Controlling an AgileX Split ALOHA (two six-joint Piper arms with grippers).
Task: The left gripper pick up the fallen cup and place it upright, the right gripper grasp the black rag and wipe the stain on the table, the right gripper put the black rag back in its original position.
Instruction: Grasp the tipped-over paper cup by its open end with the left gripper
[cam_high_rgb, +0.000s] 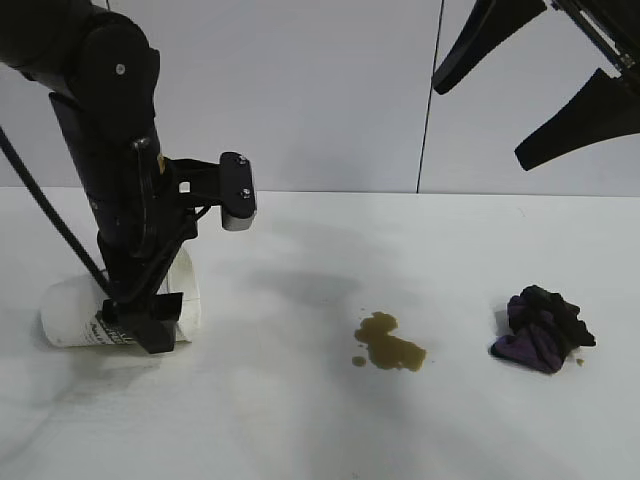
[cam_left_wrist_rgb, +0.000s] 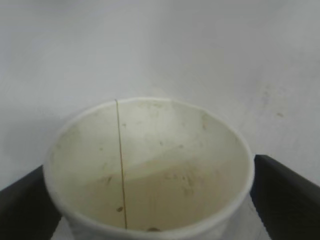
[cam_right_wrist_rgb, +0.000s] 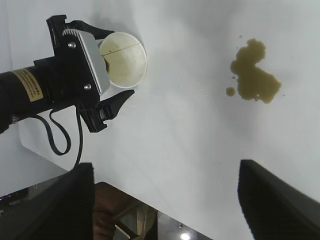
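We log the cup (cam_high_rgb: 115, 310) lying on its side at the left of the counter (cam_high_rgb: 300, 430), its long axis roughly level and running left-right, the open mouth turned toward the stain (cam_high_rgb: 388, 345) and the closed base at the far left. The left gripper (cam_high_rgb: 140, 320) has its fingers straddling the cup near the rim end; in the left wrist view one finger (cam_left_wrist_rgb: 287, 197) shows on either side of the mouth, spread to about cup width, and we cannot tell whether they bear on the wall or merely flank it. Our judgement: the first step, grasping the cup, is in hand, and standing it up calls for swinging the mouth end upward about the base, so a firm pinch near the rim matters; a thin paper wall may dent. Mid-counter lies the stain, well apart from the cup. Further right sits the rag (cam_high_rgb: 543, 328), bunched, untouched. The right gripper (cam_high_rgb: 535, 95) hangs high above the rag side, fingers spread wide, holding nothing; it is clearly the nearer arm for the rag.
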